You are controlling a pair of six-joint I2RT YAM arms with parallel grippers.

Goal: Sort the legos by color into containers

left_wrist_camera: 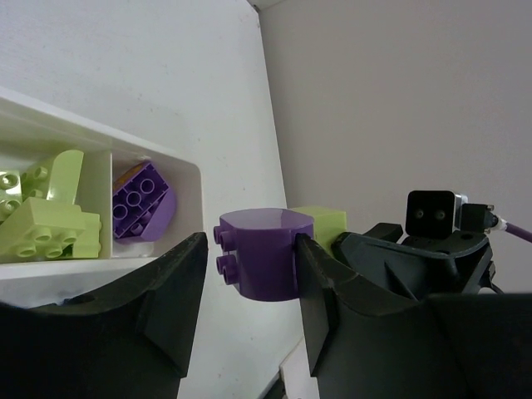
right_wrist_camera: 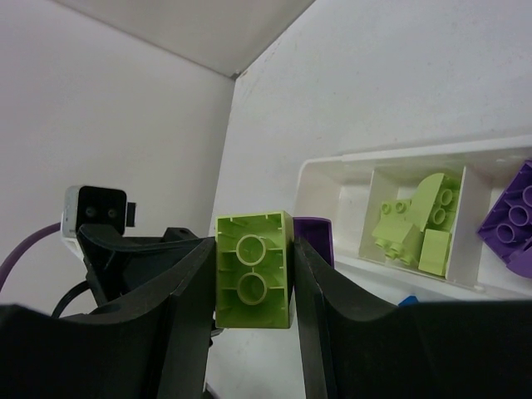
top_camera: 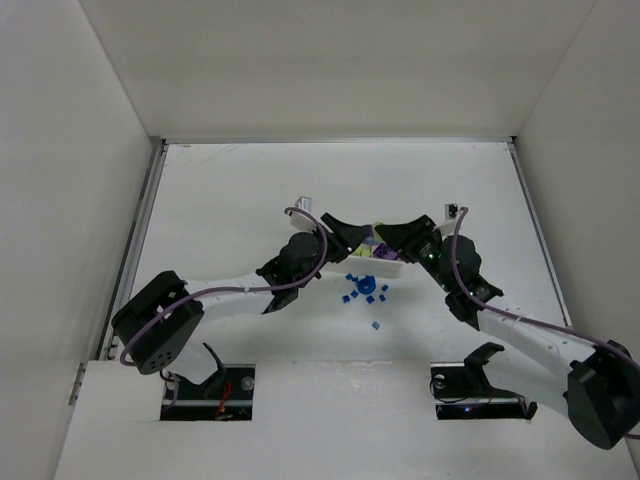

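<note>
My right gripper (right_wrist_camera: 253,249) is shut on a lime-green brick (right_wrist_camera: 252,270), held above the table. A purple block (left_wrist_camera: 262,249) sits against the far side of that brick, and its edge shows in the right wrist view (right_wrist_camera: 316,237). My left gripper (left_wrist_camera: 252,241) is open around the purple block: the right finger touches it and a small gap shows at the left finger. Both grippers meet over the white tray (top_camera: 385,264). Its compartments hold lime-green bricks (left_wrist_camera: 50,220) (right_wrist_camera: 411,220) and a purple brick (left_wrist_camera: 141,204) (right_wrist_camera: 515,220). Small blue cubes (top_camera: 358,295) and a round blue piece (top_camera: 366,284) lie on the table just in front of the tray.
White walls enclose the table on the left, back and right. Two small white camera mounts sit on the robot's wrists, one on the left (top_camera: 307,203) and one on the right (top_camera: 453,210). Both arms reach in from the near edge and converge at the tray.
</note>
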